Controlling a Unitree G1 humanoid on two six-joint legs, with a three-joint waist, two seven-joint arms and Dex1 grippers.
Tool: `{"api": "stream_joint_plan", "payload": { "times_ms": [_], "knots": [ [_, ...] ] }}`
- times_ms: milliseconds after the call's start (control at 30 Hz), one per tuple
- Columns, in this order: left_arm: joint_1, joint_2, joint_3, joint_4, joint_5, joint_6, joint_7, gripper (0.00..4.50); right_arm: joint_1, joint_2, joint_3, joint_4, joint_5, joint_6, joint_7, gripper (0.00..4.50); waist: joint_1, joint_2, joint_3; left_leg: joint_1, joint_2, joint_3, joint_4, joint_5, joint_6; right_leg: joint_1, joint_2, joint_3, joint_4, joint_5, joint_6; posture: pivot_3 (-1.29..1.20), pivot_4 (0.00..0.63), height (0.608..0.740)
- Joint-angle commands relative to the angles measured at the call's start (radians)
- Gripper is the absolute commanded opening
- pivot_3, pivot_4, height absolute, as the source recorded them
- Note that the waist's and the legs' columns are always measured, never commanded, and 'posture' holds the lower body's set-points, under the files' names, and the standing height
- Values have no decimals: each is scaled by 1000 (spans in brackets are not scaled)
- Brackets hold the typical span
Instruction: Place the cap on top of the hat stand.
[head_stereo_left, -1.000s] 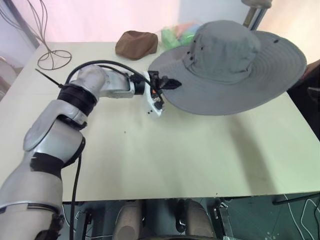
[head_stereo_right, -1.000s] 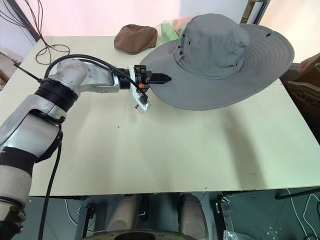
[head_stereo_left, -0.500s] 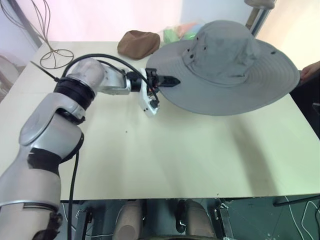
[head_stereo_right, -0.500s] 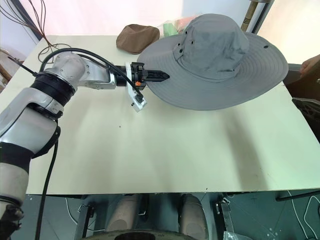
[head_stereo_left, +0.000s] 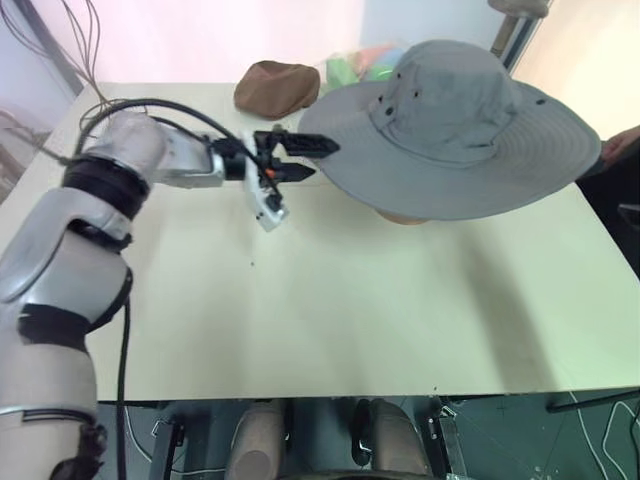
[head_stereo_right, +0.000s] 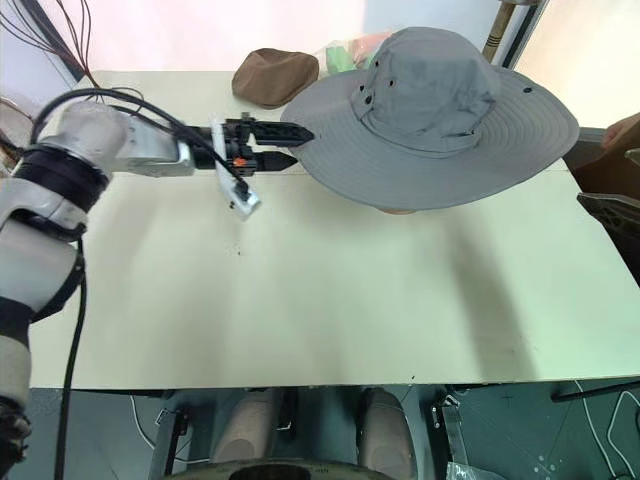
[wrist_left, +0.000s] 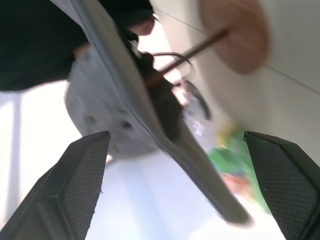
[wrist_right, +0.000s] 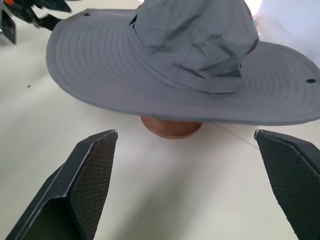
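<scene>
Cream table (head_stereo_left: 330, 320) – cap (head_stereo_left: 455, 130) on hat stand (wrist_right: 171, 127); left hand (head_stereo_left: 308, 158) spread beside brim, right hand (wrist_right: 187, 192) spread

The cap (head_stereo_right: 440, 110) was plain grey, stitched in concentric rings round its brim. Beneath it the hat stand (wrist_right: 171, 127) showed brown; the left gripper (head_stereo_left: 305, 158) beside the brim was black

Bare tabletop (head_stereo_left: 330, 310) in front of the hat stand (wrist_right: 171, 127); small brown cap (head_stereo_left: 276, 88) and the cap's (head_stereo_left: 460, 135) wide brim crowding the far side.
</scene>
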Motion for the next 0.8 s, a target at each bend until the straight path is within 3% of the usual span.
{"api": "stream_joint_plan", "payload": {
  "times_ms": [33, 167, 233, 300, 367, 567, 800],
  "knots": [
    [-2, 86, 34, 141, -146, -183, -215, 4463, -11, -56, -3, 56, -36, -51, 49, 4500, 1, 0, 0, 0, 0, 0, 0, 0, 0, 0, 0, 0, 0, 0, 0, 0, 150, 740],
    [-4, 52, 270, 461, -601, -172, -864, 4463, -73, -123, 51, 167, -64, -108, 78, 4500, 0, 1, -1, 0, 0, 2, 0, 0, 0, -1, 0, 0, 0, 0, 0, 0, 150, 740],
    [-29, -19, 567, 438, -1035, 299, -1600, 4463, -121, -171, 96, 239, -63, -135, 104, 4500, 9, 1, 0, -1, 1, 1, 1, 0, 0, -1, 0, -1, 0, 0, -1, 0, 150, 740],
    [-121, -43, 735, 420, -1235, 748, -1984, 4463, -169, -211, 143, 301, -54, -145, 130, 4500, 8, 1, 0, -11, 3, -2, 11, -1, 0, -4, 0, -5, 1, 0, -1, 0, 150, 740],
    [-118, -15, 748, 272, -1361, 969, -2068, 4463, -213, -241, 188, 351, -49, -151, 156, 4500, -3, 0, 1, -25, 2, -3, 16, -1, 1, -15, 1, -5, 2, 4, 0, 0, 150, 740],
    [-127, 87, 652, 14, -1583, 1352, -2080, 4463, -332, -299, 333, 468, -70, -211, 183, 4500, -35, 1, 1, -16, 0, 1, 13, 1, 0, -9, 0, -1, 3, 5, 5, 0, 150, 740],
    [-108, 131, 569, -87, -1671, 1403, -2080, 4463, -376, -285, 379, 492, -98, -221, 202, 4500, -48, 1, 1, -15, 1, 1, 14, -1, 2, -12, 0, 0, 8, 4, 4, 0, 150, 740]
  ]
}}
